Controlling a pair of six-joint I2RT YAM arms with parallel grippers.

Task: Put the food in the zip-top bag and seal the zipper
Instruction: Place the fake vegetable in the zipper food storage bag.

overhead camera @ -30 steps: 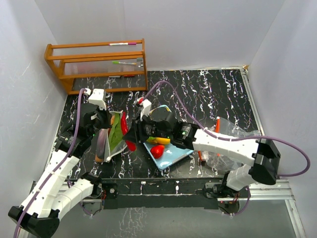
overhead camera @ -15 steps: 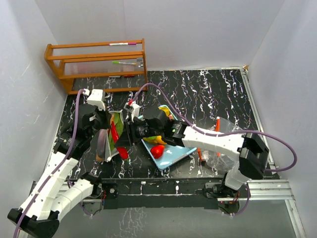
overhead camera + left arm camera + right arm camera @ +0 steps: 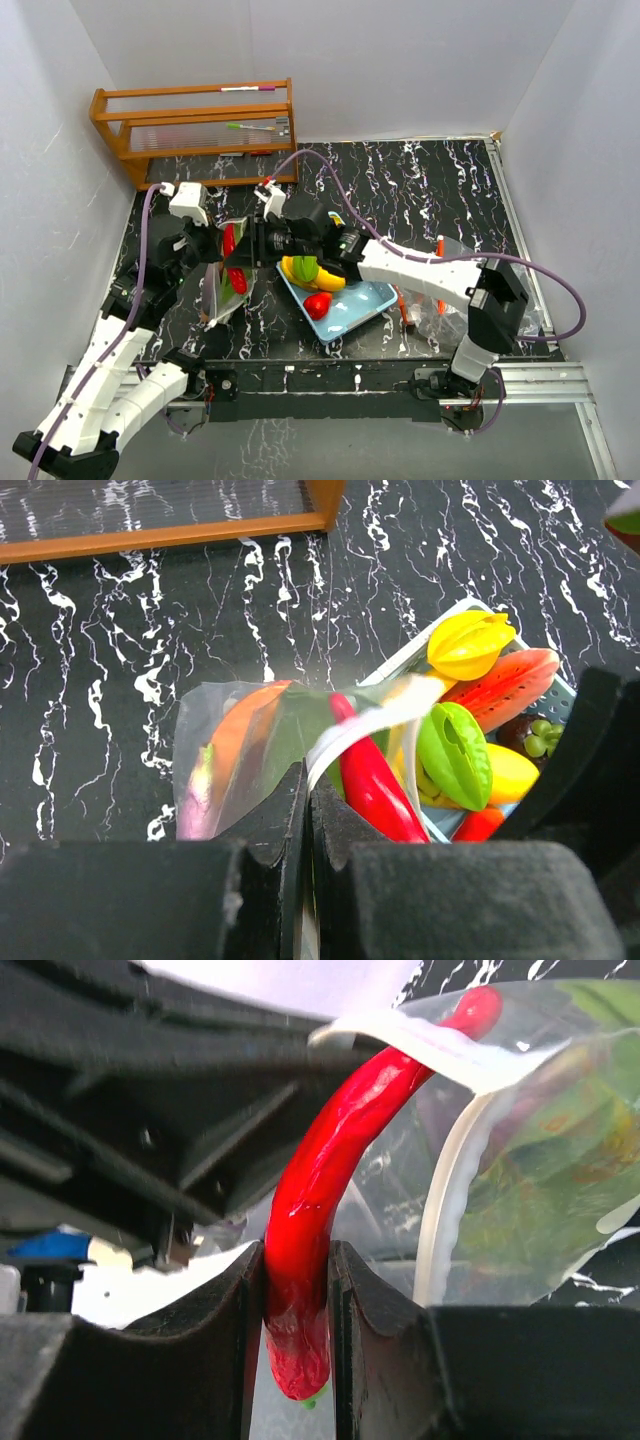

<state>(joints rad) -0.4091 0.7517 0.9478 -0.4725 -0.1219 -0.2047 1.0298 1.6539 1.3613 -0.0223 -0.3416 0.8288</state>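
From above, the left gripper (image 3: 212, 250) is holding the zip-top bag (image 3: 218, 295) up by its rim so the mouth is facing the right gripper (image 3: 248, 256). That gripper is feeding in a red chilli (image 3: 238, 280), while the other food (image 3: 312, 275) is sitting in the blue basket (image 3: 372, 298) just beside.

Left wrist view: the jaws are clenching the bag's edge. Orange and purple pieces are already lying inside, and the chilli is reaching halfway through the mouth.

Right wrist view: the jaws are grasping the chilli near its stem end, with the tip pointing into the bag.

No readable writing is showing anywhere.
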